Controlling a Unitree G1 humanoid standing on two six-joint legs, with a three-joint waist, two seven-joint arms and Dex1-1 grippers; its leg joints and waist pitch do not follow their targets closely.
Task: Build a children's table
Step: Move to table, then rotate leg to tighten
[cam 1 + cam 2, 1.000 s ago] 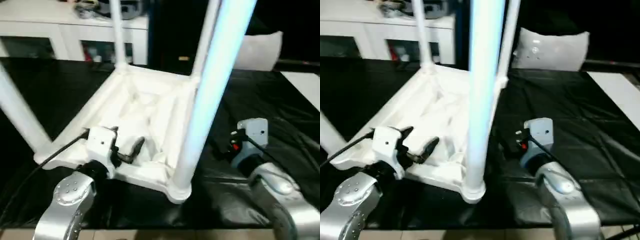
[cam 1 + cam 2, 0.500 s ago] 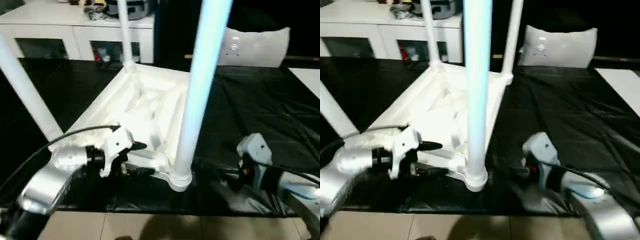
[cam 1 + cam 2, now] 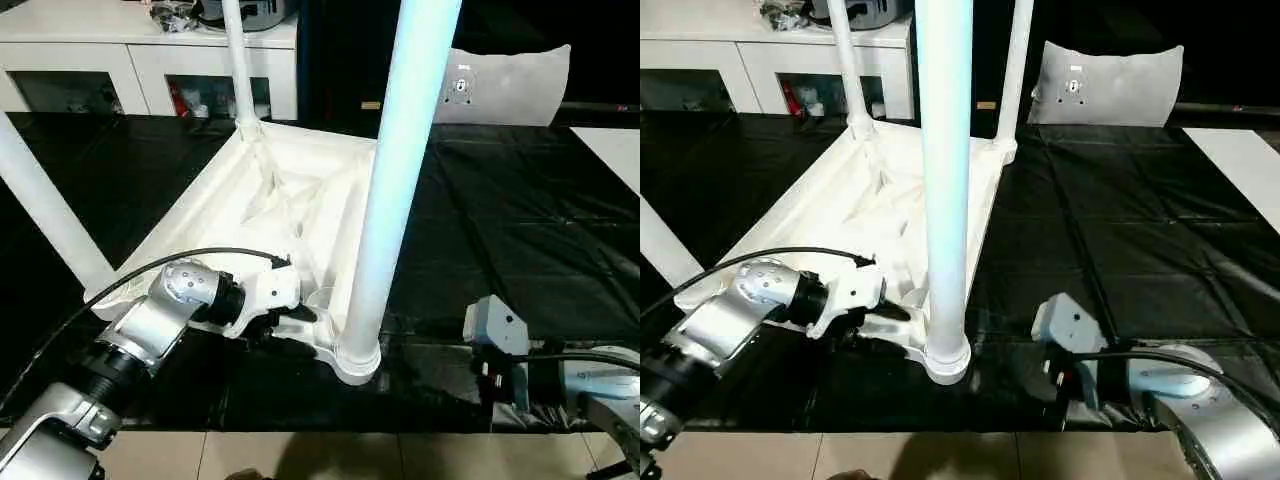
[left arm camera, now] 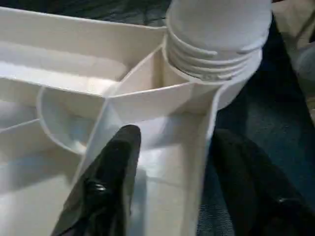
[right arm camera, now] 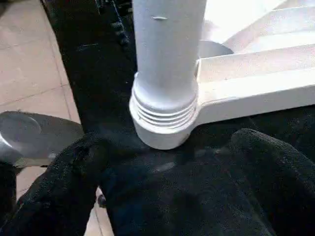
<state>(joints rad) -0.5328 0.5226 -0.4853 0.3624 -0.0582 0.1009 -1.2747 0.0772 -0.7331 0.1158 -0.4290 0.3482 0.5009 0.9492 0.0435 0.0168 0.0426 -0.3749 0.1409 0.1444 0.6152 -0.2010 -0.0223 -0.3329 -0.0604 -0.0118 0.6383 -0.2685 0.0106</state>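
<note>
Two grippers sit at the near corner of the upturned children's table [image 3: 290,200]. My left gripper [image 4: 172,162] straddles the tabletop's rim wall, one finger [image 4: 110,172] inside the ribbed underside, the other outside, not pressed together. My right gripper [image 5: 167,177], spread wide, holds nothing, facing the nearest leg [image 5: 167,64] seated in its corner socket. Legs point upward.

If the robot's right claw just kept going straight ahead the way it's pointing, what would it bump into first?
Most likely the round white plastic corner socket holding the near white tube leg, which sits straight ahead between the right claw's open black fingers, though how far off it is remains unclear.
</note>
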